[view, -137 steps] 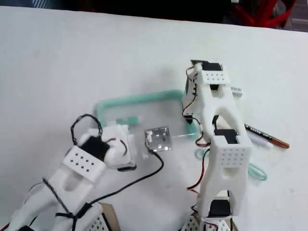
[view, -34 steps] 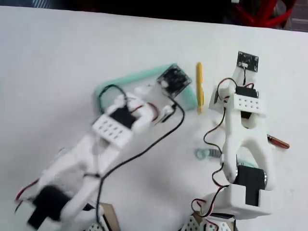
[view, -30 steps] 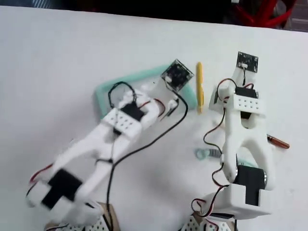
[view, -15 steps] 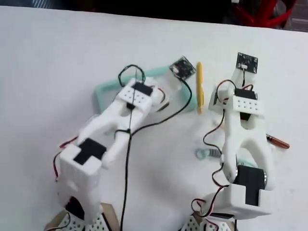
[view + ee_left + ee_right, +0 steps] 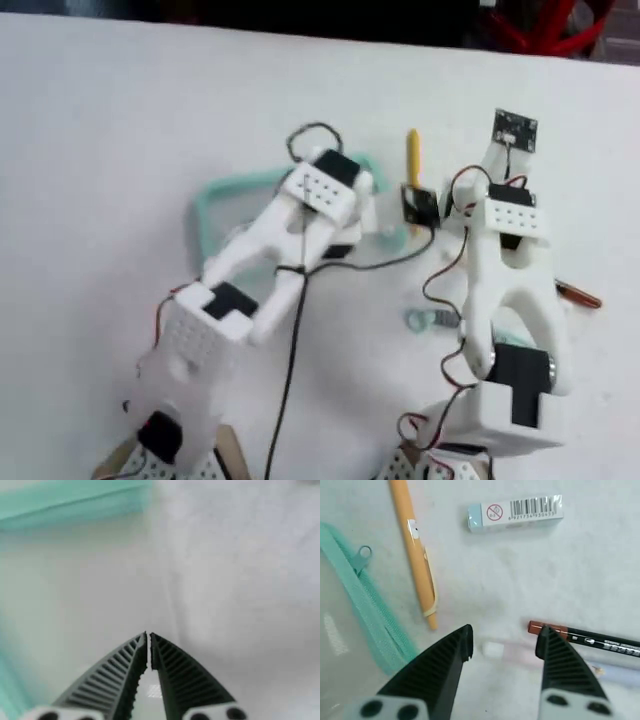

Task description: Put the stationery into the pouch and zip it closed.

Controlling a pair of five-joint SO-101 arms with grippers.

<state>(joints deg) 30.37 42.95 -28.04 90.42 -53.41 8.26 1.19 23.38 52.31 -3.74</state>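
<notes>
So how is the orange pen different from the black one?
The orange pen is plain orange; the black pen has a brown end. The orange pen lies right beside the pouch; the black pen lies farther off. Both lie flat on the table, outside the pouch.

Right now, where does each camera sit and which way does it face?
High view: fixed above the table, looking down on the left arm, right arm and teal-edged clear pouch.
Left wrist view: on the left arm, looking past its shut left hand onto the pouch.
Right wrist view: on the right arm, looking past its open right hand at the orange pen and white eraser.
All share the pouch.
</notes>
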